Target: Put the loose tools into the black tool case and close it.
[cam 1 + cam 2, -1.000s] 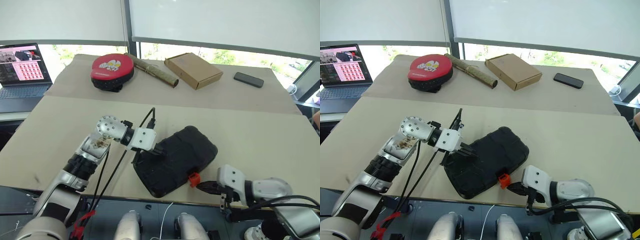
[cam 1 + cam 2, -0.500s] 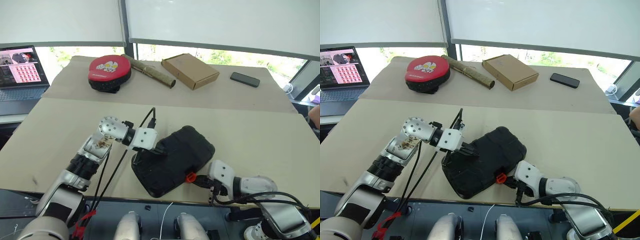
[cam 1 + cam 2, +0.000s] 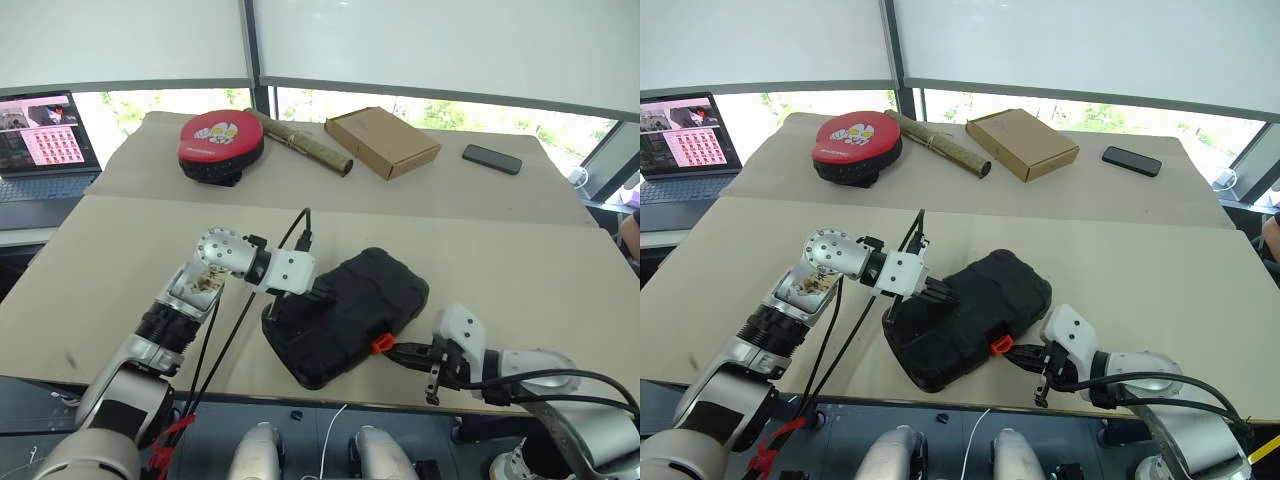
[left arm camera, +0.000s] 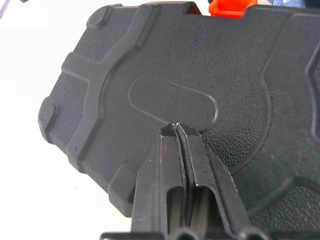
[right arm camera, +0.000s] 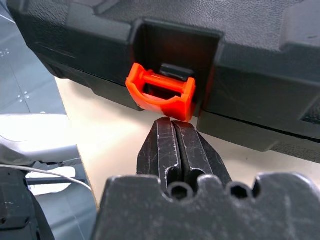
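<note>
The black tool case [image 3: 350, 310] lies with its lid shut, slantwise near the table's front edge. Its orange latch [image 3: 381, 344] faces me on the front wall. My left gripper [image 3: 314, 297] is shut, its tips resting on the lid [image 4: 240, 75] at the case's left end. My right gripper [image 3: 393, 350] is shut too, its tips right against the orange latch [image 5: 162, 95], which juts out from its recess. The loose tools are out of view.
At the back of the table are a round red-topped pad [image 3: 222, 140], a brown roll [image 3: 305, 145], a cardboard box [image 3: 385, 141] and a dark phone [image 3: 492, 159]. A laptop [image 3: 40, 140] stands at the far left. The table's front edge [image 3: 250, 385] runs just under the case.
My right gripper has come in from the right to the orange latch, and its wrist has rolled and lifted a little. The left gripper has stayed on the lid.
</note>
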Tool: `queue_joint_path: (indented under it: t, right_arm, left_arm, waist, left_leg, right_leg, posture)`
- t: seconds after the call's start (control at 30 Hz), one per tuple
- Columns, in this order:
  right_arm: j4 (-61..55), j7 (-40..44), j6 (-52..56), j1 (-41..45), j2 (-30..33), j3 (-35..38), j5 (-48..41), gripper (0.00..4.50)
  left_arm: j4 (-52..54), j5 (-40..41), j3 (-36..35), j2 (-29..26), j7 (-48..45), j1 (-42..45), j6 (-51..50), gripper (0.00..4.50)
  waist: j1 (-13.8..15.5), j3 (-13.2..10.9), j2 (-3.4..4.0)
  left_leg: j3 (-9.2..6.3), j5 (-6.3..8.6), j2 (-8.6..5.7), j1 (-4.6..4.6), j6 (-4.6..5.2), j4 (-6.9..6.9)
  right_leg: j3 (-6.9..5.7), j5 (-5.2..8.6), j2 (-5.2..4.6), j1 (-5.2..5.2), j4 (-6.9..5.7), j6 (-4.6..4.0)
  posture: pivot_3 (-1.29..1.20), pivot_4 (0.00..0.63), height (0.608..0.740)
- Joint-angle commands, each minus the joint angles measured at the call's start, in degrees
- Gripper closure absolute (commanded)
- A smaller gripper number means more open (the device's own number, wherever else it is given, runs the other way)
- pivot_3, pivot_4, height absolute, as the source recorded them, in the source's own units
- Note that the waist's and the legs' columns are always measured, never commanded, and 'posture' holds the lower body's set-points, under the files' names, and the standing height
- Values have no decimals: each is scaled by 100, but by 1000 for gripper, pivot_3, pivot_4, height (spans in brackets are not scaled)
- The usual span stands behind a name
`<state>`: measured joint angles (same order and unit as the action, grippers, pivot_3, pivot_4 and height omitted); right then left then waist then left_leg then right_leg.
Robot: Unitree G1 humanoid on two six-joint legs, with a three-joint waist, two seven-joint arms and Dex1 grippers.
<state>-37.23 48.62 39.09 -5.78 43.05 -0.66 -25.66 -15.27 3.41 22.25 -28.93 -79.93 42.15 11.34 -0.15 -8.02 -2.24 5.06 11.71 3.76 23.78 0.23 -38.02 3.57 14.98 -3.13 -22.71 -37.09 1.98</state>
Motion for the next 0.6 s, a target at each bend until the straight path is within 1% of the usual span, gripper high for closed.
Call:
queue_joint_path:
  t: [0.03, 0.13, 0.23, 0.47, 0.57, 0.6]
  right_arm:
    - [-630, 361, -93, -116, 401, 262, -301, 4500]
    - [-713, 594, -174, -468, 711, 270, -265, 4500]
    - [-710, 507, -227, -550, 711, 316, -300, 4500]
    - [-360, 189, -426, -225, 517, 14, 33, 4500]
    - [-265, 116, -485, -91, 446, -22, 114, 4500]
    - [-272, 152, -545, -76, 469, 51, 102, 4500]
  left_arm:
    - [-192, -365, 487, 113, -129, -205, 87, 4397]
    - [-136, -350, 495, 150, -138, -242, 77, 4397]
    - [28, -271, 492, 157, -200, -341, 10, 4397]
    - [95, -307, 489, 134, -222, -403, -17, 4397]
    - [102, -310, 424, 90, -173, -407, -39, 4397]
    - [141, -235, 350, 42, -179, -428, -196, 4397]
  waist:
    - [11, 11, 19]
    - [37, 26, 32]
    - [38, 31, 35]
    - [14, 40, 47]
    - [14, 40, 47]
    - [14, 40, 48]
  left_leg:
    - [0, 0, 0, 0, 0, 0]
    - [-1, 3, -2, -5, 2, 0]
    - [-2, 3, -3, -5, 4, 2]
    - [-2, 4, -3, -6, 4, 4]
    - [-2, 4, -4, -5, 4, 6]
    - [-2, 4, -4, -5, 4, 7]
  right_leg:
    - [0, 0, 0, 0, 0, 0]
    - [-2, 8, -3, 13, 9, 11]
    - [-3, 11, -5, 15, 11, 11]
    - [-1, 22, -5, 14, 14, 26]
    - [-1, 22, -5, 14, 18, 25]
    - [-1, 22, -5, 13, 18, 25]
  posture:
    - [0, 150, 740]
    - [0, 150, 740]
    - [0, 150, 740]
    - [0, 150, 740]
    - [0, 150, 740]
    - [0, 150, 740]
